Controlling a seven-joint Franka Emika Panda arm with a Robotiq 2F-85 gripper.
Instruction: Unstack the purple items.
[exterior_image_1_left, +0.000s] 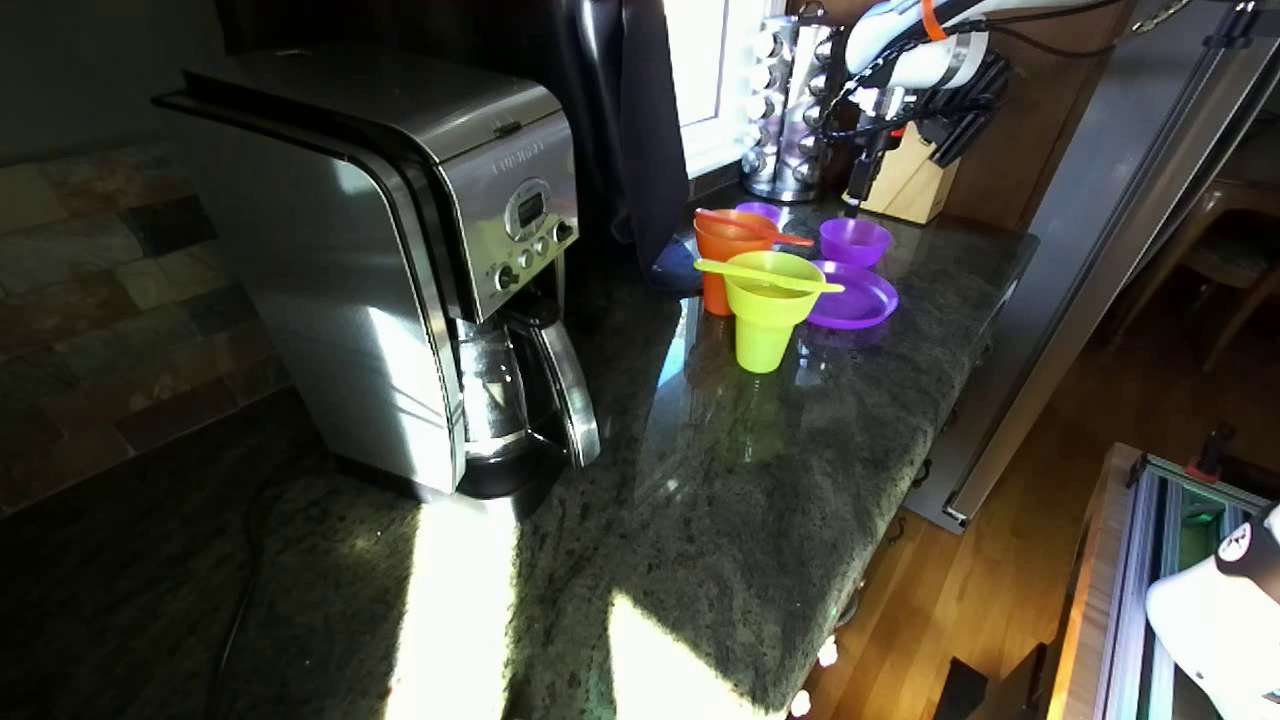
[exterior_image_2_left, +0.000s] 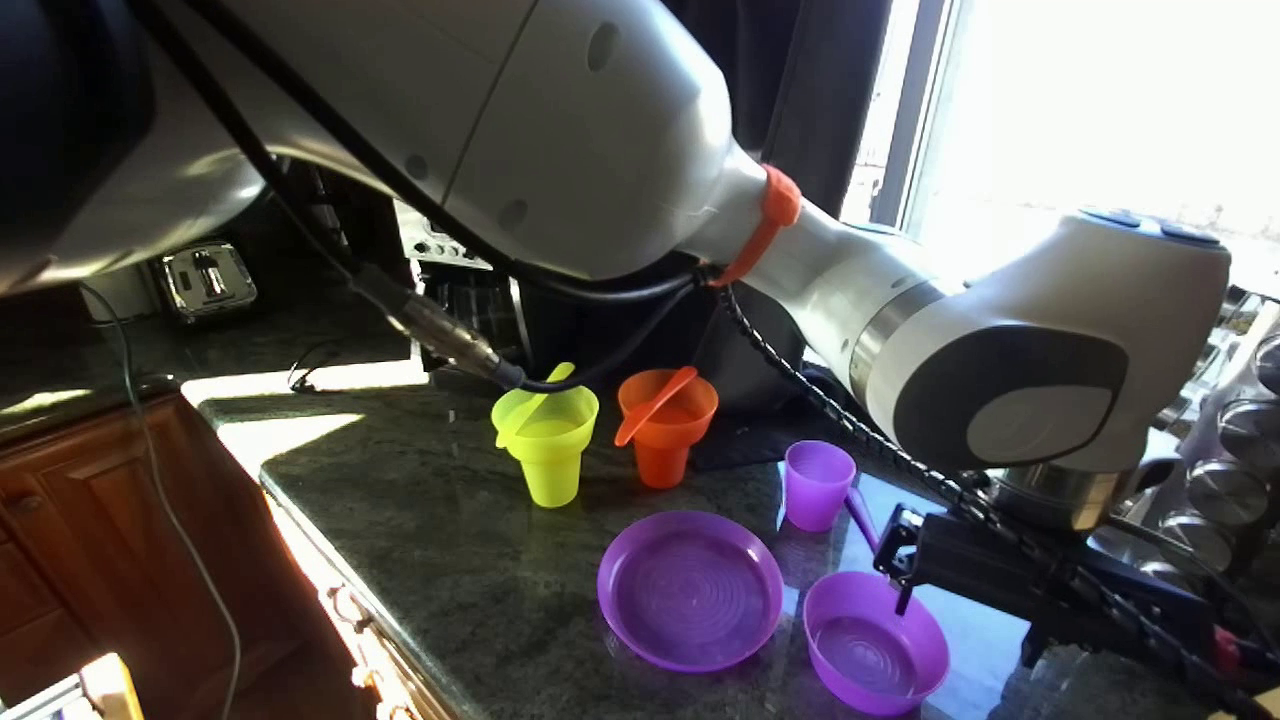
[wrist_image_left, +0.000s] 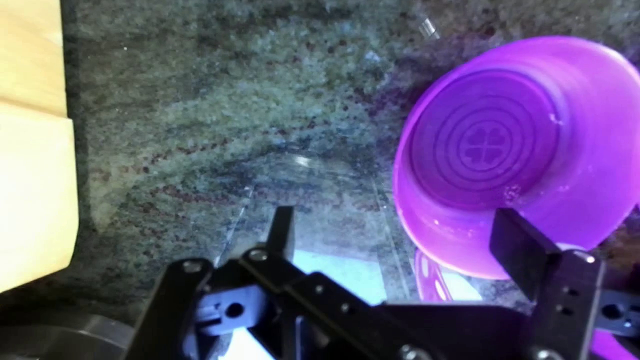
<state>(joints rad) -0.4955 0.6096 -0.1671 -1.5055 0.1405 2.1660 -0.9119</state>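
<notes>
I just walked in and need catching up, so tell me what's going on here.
A robot arm is on an unstacking job. The purple bowl, purple plate and purple cup stand apart on the counter. The hand is open at the bowl's edge, gripping nothing. The yellow-green cup and orange cup stand nearby, clear of the hand.

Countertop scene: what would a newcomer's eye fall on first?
Probably the purple plate, purple bowl and purple cup, bright on the dark countertop, with the open end effector at the bowl's rim. Next, beyond the plate in an exterior view, the yellow-green cup and orange cup, each with a utensil across its rim. In an exterior view, the silver coffee maker dominates the left side.
</notes>
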